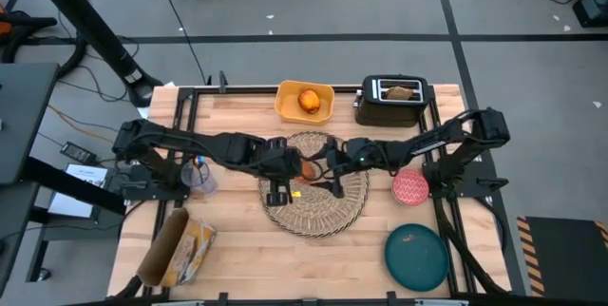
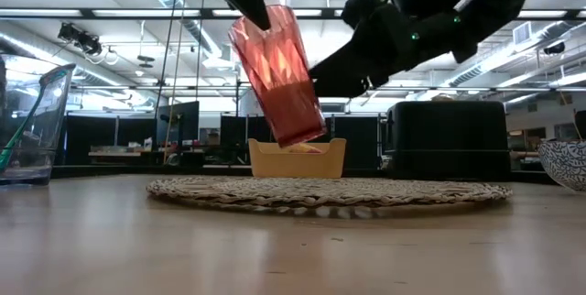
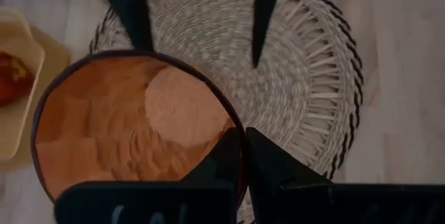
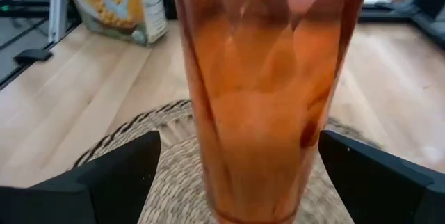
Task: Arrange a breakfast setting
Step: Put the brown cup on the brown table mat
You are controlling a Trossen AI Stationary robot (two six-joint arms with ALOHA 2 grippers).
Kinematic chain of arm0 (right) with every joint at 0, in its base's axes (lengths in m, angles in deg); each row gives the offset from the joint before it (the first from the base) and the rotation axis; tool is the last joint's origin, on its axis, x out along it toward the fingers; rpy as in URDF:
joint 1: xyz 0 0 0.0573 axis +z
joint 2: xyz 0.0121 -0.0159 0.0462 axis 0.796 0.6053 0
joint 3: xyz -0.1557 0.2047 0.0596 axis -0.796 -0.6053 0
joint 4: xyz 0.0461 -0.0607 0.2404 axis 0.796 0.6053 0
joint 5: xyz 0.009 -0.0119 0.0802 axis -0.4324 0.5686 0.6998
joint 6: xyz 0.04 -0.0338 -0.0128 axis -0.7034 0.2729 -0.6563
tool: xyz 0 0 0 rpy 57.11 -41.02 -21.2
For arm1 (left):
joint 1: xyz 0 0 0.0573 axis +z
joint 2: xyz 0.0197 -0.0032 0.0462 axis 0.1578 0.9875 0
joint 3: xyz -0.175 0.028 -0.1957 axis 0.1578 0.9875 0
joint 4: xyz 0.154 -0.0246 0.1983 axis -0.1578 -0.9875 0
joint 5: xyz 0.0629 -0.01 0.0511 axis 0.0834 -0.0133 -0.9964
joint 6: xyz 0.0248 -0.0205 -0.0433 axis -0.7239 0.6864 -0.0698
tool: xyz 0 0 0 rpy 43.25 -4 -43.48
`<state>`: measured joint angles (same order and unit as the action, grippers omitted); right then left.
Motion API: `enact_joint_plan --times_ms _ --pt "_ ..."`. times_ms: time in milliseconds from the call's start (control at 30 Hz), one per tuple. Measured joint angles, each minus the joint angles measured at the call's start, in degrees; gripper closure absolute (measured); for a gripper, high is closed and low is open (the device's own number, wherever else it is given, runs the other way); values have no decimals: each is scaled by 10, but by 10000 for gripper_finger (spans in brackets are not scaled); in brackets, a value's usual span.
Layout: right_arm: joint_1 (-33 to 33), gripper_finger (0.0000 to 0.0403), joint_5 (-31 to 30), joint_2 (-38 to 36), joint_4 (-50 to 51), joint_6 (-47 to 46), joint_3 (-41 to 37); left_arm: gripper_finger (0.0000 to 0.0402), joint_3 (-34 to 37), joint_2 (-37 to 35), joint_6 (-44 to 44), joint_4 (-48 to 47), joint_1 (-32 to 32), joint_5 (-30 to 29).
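— Cup position?
— Translucent orange cup [image 2: 279,73] off the surface, tilted, base lowest, hanging above the round woven straw placemat [image 1: 316,184] near the mat's middle. Clear gap between base and mat in the low view.

— Held by what?
— Left gripper [image 3: 243,156], pinched tight on the cup's rim, one finger inside the wall, one outside. Nothing else in that grip.

— Right gripper [image 4: 236,165]?
— Spread wide, one finger [image 4: 115,175] on each side of the cup's lower body. Contact with the cup wall: cannot tell. Both arms reaching in over the mat, meeting near its centre in the high view.

— Remaining setting items?
— Dark teal plate [image 1: 416,256] at the near right corner of the table [image 1: 247,249], well apart from the mat. Small pink bowl [image 1: 410,187] just right of the mat, not on it. Small orange-red fruit [image 1: 310,101] inside the yellow rectangular tray [image 1: 288,105] at the far edge, beyond the mat. Toast slice [image 1: 400,91] sticking out of the black toaster [image 1: 391,110], right of the tray. Blue-green spoon [image 2: 27,116] standing slanted in a clear glass [image 2: 29,123] at the left of the table.

— Other items noted?
— Bag with yellow print [image 1: 179,246] lying at the near left corner.
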<state>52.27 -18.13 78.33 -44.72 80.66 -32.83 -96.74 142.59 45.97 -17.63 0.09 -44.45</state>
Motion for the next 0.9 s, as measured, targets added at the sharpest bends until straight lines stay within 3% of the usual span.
enact_joint_plan --times_ms 400,633,767,900 --pt "-17 8 11 39 -2 -12 5 385 0 13 -61 58 2 1" --pt "-20 57 21 40 -3 -15 5 385 0 22 -75 63 12 4" --pt "-20 57 22 40 2 -15 5 385 0 22 -78 72 12 4" --pt "-19 57 8 40 2 -9 5 359 0 22 -80 87 13 -1"
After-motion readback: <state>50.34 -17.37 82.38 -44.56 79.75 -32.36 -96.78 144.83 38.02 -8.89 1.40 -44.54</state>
